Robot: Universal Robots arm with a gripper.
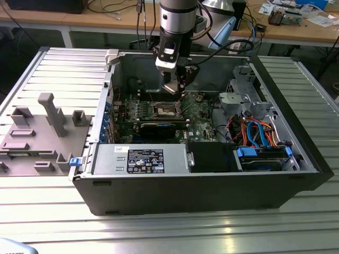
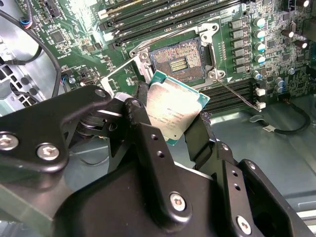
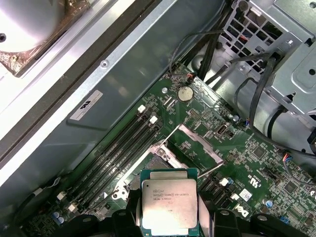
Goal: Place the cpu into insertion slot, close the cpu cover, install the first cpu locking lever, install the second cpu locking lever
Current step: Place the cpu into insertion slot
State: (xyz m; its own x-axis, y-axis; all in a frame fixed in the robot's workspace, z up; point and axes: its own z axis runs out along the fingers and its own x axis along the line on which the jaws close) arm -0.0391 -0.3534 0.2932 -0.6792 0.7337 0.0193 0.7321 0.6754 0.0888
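Note:
The cpu (image 2: 173, 111), a flat square chip with a silver-grey top, is pinched at two opposite edges by my gripper (image 2: 170, 121), which is shut on it. It hangs tilted a short way above the motherboard, beside the insertion slot (image 2: 178, 61). The slot lies bare, its dark contact field exposed. The cpu cover (image 3: 197, 143) stands swung up and open next to the slot (image 3: 150, 165). A thin wire locking lever (image 2: 237, 95) sticks out, unlatched. In the exterior view my gripper (image 1: 174, 87) hovers inside the open computer case just above the slot (image 1: 165, 109).
Long black memory slots (image 2: 163, 15) flank the socket. A black card (image 1: 156, 127), a power supply (image 1: 140, 159) and a drive cage with coloured cables (image 1: 254, 132) crowd the case. The case walls (image 1: 114, 69) rise around. A grey fixture tray (image 1: 37, 132) lies outside, at the exterior view's left.

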